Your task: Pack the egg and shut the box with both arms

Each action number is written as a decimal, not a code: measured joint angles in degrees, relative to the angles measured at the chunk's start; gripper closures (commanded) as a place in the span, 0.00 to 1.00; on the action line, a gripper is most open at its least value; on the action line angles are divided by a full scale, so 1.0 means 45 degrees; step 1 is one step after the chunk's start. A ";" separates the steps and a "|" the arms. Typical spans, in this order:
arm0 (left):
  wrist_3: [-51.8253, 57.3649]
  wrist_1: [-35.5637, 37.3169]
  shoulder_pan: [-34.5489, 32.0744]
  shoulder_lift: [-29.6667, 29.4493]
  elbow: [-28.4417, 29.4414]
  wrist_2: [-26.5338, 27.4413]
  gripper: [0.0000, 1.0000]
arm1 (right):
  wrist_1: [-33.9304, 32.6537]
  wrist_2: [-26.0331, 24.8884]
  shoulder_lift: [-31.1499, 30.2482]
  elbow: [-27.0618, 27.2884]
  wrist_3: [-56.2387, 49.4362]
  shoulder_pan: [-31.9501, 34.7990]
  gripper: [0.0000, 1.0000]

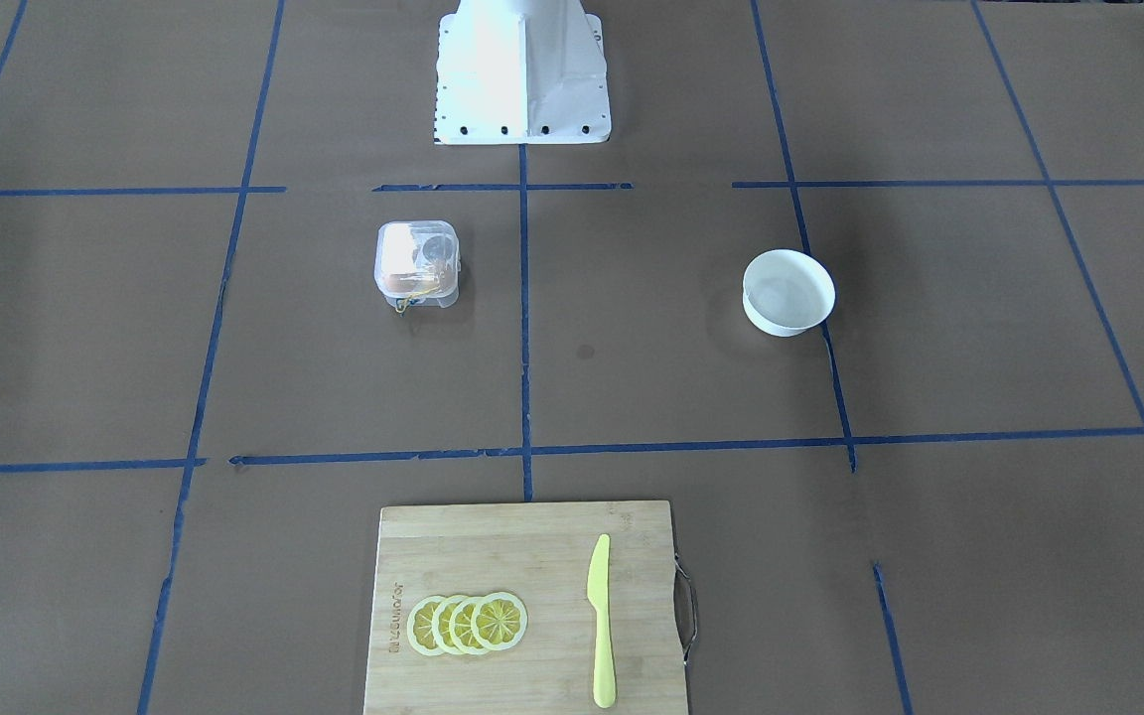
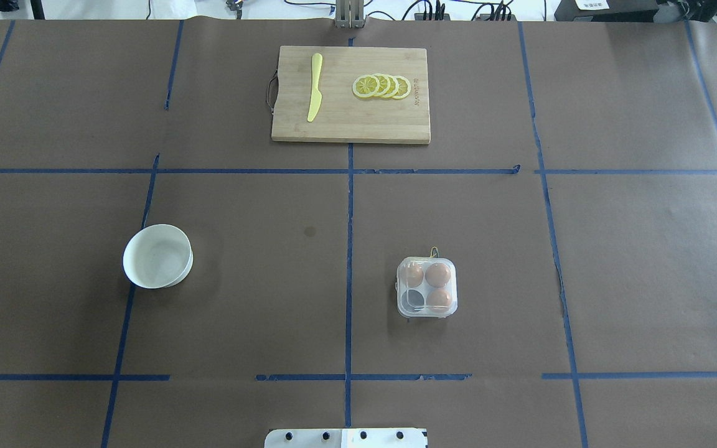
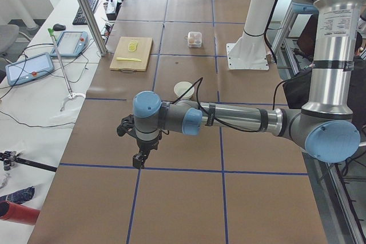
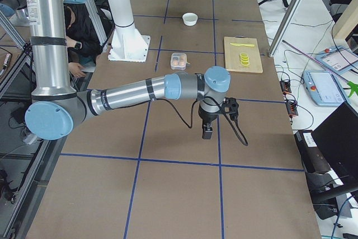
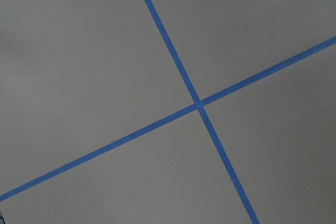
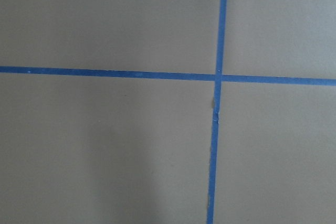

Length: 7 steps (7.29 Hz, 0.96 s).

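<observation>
On the desk (image 2: 259, 323), right of the centre tape line: the box (image 2: 427, 287), lid down, three eggs (image 2: 438, 274) in its cups, well apart from the white bowl (image 2: 158, 256). Left claw (image 3: 139, 160) and right claw (image 4: 207, 132) low over tape crossings at opposite desk ends; cannot tell whether open or closed

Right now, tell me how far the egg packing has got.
Done, apparently: three eggs sit in the box, lid seemingly down; the bowl is empty. In hand: nothing; left gripper and right gripper hang over the table, far off. Left: seemingly nothing.
</observation>
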 measured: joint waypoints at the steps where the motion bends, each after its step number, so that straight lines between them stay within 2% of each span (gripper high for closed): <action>1: -0.0001 0.0042 -0.0002 0.0035 0.0056 -0.0005 0.00 | 0.1146 0.0192 -0.0348 -0.0652 -0.0040 0.0198 0.00; 3: -0.0002 0.0055 -0.0005 0.0022 0.0274 -0.0017 0.00 | 0.2435 0.0586 -0.0642 -0.1298 0.0030 0.0601 0.00; 7: -0.0308 0.0053 -0.0006 0.0027 0.0497 -0.0023 0.00 | 0.2648 0.1029 -0.0795 -0.1398 0.0039 0.0941 0.00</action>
